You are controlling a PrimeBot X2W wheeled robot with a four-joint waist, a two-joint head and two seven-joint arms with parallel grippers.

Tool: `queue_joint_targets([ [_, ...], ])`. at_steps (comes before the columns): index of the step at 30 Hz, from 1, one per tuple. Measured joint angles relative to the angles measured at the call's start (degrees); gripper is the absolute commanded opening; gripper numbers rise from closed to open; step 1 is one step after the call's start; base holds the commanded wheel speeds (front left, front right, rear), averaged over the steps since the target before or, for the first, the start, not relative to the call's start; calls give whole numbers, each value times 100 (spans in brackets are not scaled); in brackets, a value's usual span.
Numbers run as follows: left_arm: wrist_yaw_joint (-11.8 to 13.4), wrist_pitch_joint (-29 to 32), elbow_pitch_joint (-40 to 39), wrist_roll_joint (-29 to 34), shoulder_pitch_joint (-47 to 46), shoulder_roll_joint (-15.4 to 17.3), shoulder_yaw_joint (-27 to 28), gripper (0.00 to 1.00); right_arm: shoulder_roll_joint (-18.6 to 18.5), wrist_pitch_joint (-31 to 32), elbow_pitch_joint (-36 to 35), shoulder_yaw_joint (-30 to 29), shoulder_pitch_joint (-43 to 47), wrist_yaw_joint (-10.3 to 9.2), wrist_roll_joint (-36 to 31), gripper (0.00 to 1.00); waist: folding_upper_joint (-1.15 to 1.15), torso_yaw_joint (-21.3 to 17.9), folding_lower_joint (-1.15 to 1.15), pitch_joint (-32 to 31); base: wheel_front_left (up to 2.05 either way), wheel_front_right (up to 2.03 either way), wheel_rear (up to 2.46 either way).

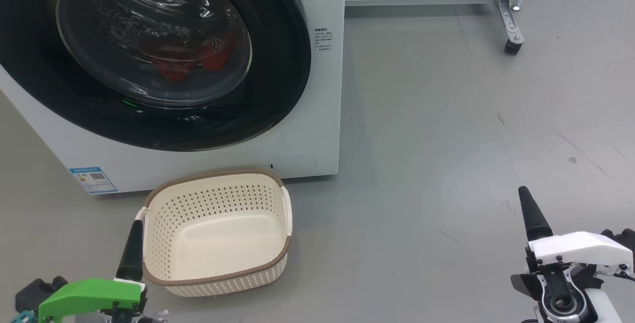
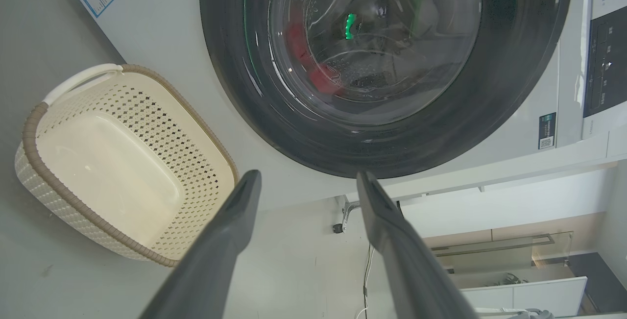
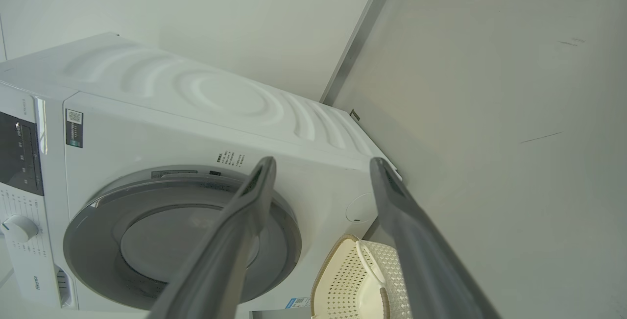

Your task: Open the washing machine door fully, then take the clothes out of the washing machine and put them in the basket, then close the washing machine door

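The left claw (image 2: 308, 177) is spread wide and holds nothing, low beside the basket. Above it the washing machine door (image 1: 278, 65) looks shut, with the red clothes (image 1: 173, 62) behind its glass. The cream basket (image 1: 213, 174) stands empty on the floor, just before the washing machine (image 1: 322, 114). The right claw (image 3: 323, 162), equally wide and empty, hangs well apart. Opening seems not yet begun; next, a claw must catch the door's rim and swing it out.

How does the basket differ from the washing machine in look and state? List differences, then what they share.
The basket is cream and perforated; the washing machine is white and smooth. The basket is empty; the washing machine holds red clothes behind its shut door. Both stand on the grey floor.
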Motion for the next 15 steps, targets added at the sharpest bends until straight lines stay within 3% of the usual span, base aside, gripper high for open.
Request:
queue_joint_targets([
  [15, 0, -259, 15, 1235, -127, 89, -124, 100, -344, -312, 265, 662, -342, 2, -1155, 100, 0, 8, 0, 23, 0, 0, 0],
])
